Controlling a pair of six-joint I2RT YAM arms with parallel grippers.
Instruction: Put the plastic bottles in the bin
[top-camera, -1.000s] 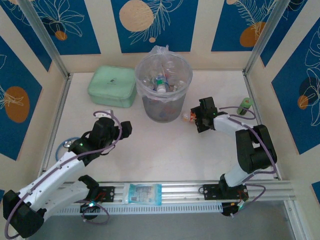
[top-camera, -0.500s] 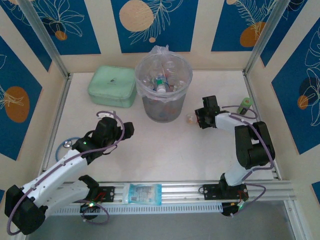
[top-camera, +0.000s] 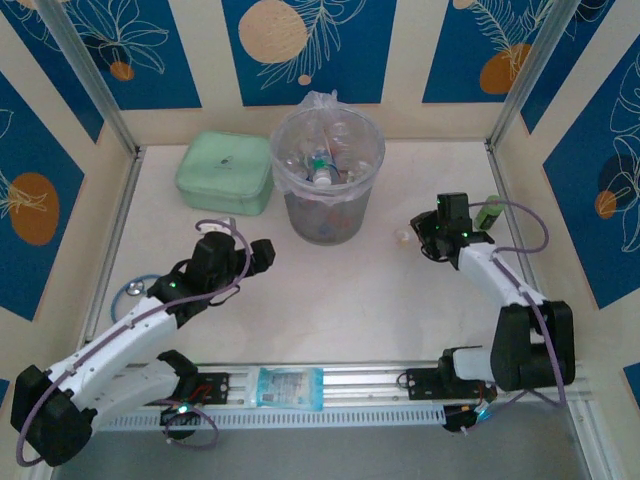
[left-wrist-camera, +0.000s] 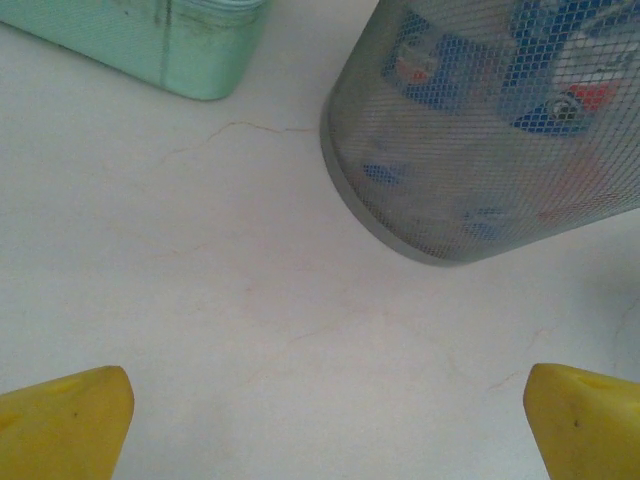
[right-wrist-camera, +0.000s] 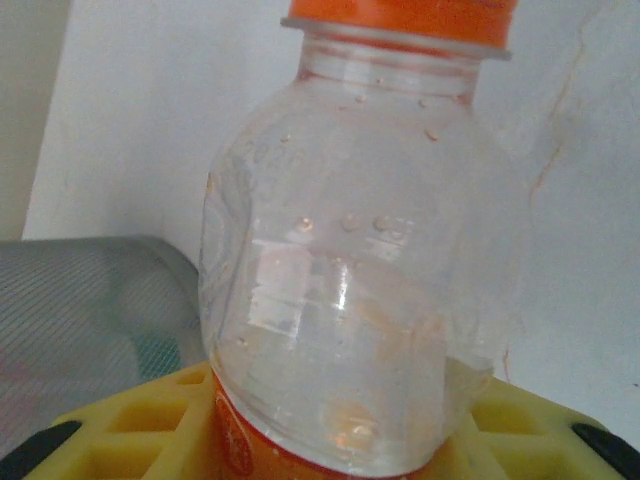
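Note:
The bin (top-camera: 327, 190) stands at the back middle of the table, a clear bag lining it and several plastic bottles (top-camera: 322, 160) inside. My right gripper (top-camera: 421, 238) hovers to its right, shut on a clear bottle (top-camera: 403, 237). In the right wrist view that bottle (right-wrist-camera: 360, 260) has an orange cap and an orange label, and it sits between the yellow fingers (right-wrist-camera: 130, 420) of the right gripper (right-wrist-camera: 335, 445). My left gripper (top-camera: 264, 255) is open, well above the table, left of and in front of the bin (left-wrist-camera: 480, 170). Nothing lies between its fingertips (left-wrist-camera: 65, 420).
A mint-green zip case (top-camera: 225, 172) lies left of the bin, and its corner (left-wrist-camera: 150, 40) appears in the left wrist view. A small green can (top-camera: 490, 212) stands by the right wall. A round blue-rimmed object (top-camera: 133, 288) lies at the left edge.
The right arm has swung right and away from the bin, carrying the orange-capped bottle. The left gripper has crept a little forward and right toward the bin.

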